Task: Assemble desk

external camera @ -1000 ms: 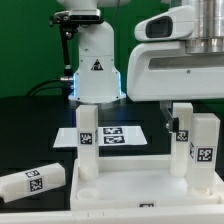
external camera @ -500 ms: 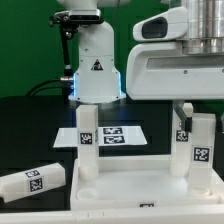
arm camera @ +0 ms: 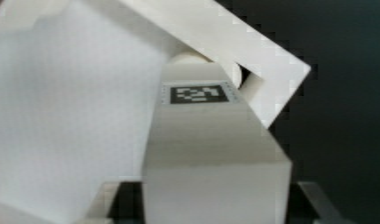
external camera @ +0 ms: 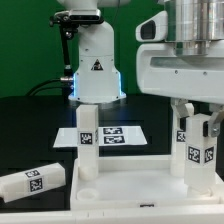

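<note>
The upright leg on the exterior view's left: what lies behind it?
The marker board lies behind the leg, which hides part of it.

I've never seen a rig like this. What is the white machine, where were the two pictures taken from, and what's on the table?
It is a robot arm putting a desk together. The exterior view comes from a camera off the arm: the arm's base stands at the back, and its gripper reaches down at that view's right. The wrist view comes from a camera on the wrist, close up on the held leg. On the black table lies the flat desk top. A standing leg is upright in one corner; the gripper grips the held leg upright at another. A loose leg lies on its side beside the top. The tagged sheet behind is the marker board, not furniture.
</note>
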You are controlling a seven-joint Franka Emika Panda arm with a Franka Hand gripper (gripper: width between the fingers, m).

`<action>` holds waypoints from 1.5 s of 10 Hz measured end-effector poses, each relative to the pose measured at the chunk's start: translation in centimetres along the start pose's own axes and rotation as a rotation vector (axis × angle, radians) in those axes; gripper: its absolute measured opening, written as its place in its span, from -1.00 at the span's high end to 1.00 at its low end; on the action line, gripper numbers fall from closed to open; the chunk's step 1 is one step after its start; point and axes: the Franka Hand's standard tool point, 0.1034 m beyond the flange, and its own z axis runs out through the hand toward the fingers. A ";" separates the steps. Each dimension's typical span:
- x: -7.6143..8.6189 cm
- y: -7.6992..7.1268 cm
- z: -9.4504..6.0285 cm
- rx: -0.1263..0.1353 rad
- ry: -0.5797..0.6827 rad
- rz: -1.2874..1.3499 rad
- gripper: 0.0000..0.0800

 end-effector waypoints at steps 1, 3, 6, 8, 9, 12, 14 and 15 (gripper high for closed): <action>0.0 0.0 0.0 0.000 0.000 0.040 0.29; 0.1 0.0 0.0 0.000 0.000 0.140 0.29; -0.2 -0.2 0.2 0.037 -0.067 0.760 0.29; -0.4 -0.3 0.2 0.049 -0.075 0.747 0.12; -0.5 -0.3 0.2 0.044 -0.070 0.705 0.12; -2.0 -0.9 0.3 0.029 -0.035 0.175 -0.60; -2.2 -1.0 0.2 0.028 -0.034 0.006 -0.62; -2.1 -0.9 0.2 0.028 -0.033 -0.027 -0.62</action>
